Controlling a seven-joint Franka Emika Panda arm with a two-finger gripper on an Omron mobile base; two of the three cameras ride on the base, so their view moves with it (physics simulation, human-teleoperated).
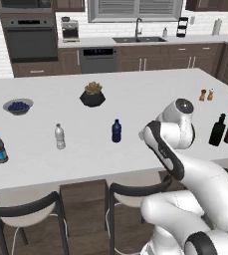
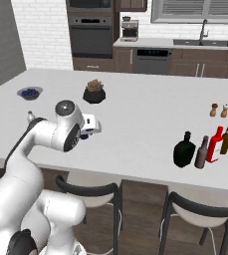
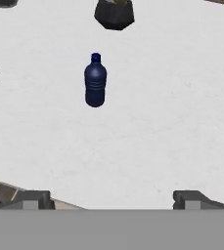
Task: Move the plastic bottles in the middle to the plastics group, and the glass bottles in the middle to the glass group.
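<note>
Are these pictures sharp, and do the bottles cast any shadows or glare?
Left base view: soft, even light, the navy bottle slightly blurred, casting almost no shadow. Right base view: equally flat, no glare on the counter. Hand view: grainy, the bottle clear enough.

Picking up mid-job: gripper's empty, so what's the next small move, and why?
Probably ease the open gripper forward and down toward the navy bottle. It stands upright and alone on the counter, ahead of the fingertips and a little off-centre, not yet between them.
</note>
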